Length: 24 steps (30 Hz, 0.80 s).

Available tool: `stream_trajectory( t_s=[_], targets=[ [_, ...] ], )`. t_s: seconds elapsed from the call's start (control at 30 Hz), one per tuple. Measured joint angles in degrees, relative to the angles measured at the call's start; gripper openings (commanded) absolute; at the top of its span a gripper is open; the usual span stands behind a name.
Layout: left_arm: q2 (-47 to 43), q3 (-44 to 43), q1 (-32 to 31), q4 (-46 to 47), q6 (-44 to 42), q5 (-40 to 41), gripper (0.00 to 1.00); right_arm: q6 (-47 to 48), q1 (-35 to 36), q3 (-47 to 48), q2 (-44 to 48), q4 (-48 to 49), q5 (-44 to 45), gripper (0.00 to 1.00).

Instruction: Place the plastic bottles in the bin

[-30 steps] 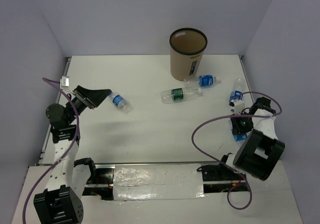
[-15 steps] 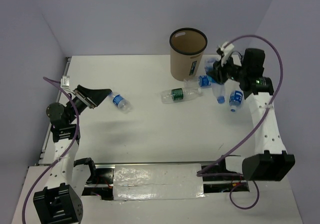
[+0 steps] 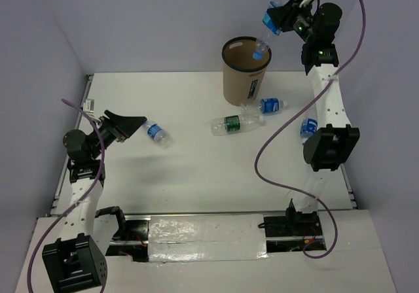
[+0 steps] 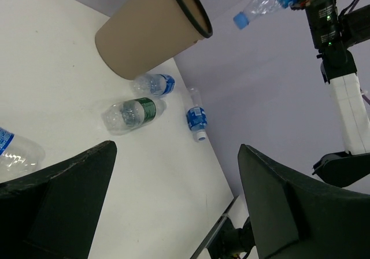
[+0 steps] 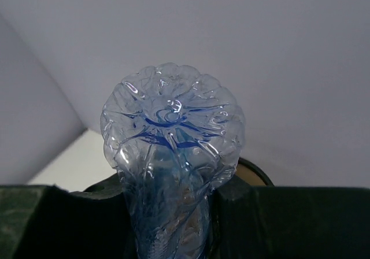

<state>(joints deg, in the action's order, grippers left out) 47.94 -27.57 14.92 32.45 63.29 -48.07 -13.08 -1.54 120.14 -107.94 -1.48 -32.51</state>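
Note:
My right gripper (image 3: 280, 17) is high above the table and shut on a clear plastic bottle (image 3: 267, 34). The bottle hangs tilted, blue cap down, over the right rim of the tan bin (image 3: 243, 77). In the right wrist view the bottle's base (image 5: 172, 120) fills the space between the fingers, with the bin's rim (image 5: 258, 173) behind it. Four more bottles lie on the table: a green-labelled one (image 3: 236, 123) and blue-labelled ones (image 3: 270, 104), (image 3: 308, 128), (image 3: 156, 133). My left gripper (image 3: 131, 124) is open just left of that last bottle (image 4: 14, 150).
The right arm's upright links (image 3: 327, 110) stand along the table's right edge, partly covering the rightmost bottle. Purple cables loop off both arms. Walls close in the table on the left, back and right.
The right arm has swung from low at the table's near right, past the bottles, up to above the bin, carrying the bottle. The left arm has hardly moved.

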Motion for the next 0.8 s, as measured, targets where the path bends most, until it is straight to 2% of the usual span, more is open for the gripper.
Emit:
stream_trajectory(
  t_s=[0.13,0.23,0.33,0.37,0.43,0.47,0.7,0.8],
  targets=[
    [0.4,-0.4,0.0,-2.5,-2.1,0.7,0.99,-8.5,0.3,1.4,-3.9,6.5,8.3,0.08],
    [0.4,-1.4,0.0,-4.8,-4.5,1.5,1.00,-10.1,0.6,1.4,-6.1,9.7,13.9,0.15],
    [0.4,-3.1,0.0,-8.3,-6.9,3.6,0.99,-9.8,1.5,-0.5,-7.9,12.1,17.5,0.32],
    [0.5,-3.7,-0.2,-9.4,-7.9,4.6,1.00,-9.2,2.0,-2.6,-7.9,13.0,18.1,0.47],
    [1.1,-4.9,-0.8,-12.3,-9.4,6.8,0.99,-7.8,2.8,-7.2,-7.8,15.2,18.2,0.68],
    [1.6,-5.5,-1.3,-13.6,-10.1,7.9,0.99,-7.2,3.0,-9.1,-7.8,15.5,18.0,0.99],
    [6.8,-10.4,-9.9,-26.4,-14.8,20.8,0.99,0.8,3.3,-20.7,-4.7,13.1,13.2,1.00],
    [10.0,-13.7,-13.3,-32.5,-15.1,27.8,0.99,3.0,1.4,-22.7,0.4,9.4,5.9,1.00]
  ],
)
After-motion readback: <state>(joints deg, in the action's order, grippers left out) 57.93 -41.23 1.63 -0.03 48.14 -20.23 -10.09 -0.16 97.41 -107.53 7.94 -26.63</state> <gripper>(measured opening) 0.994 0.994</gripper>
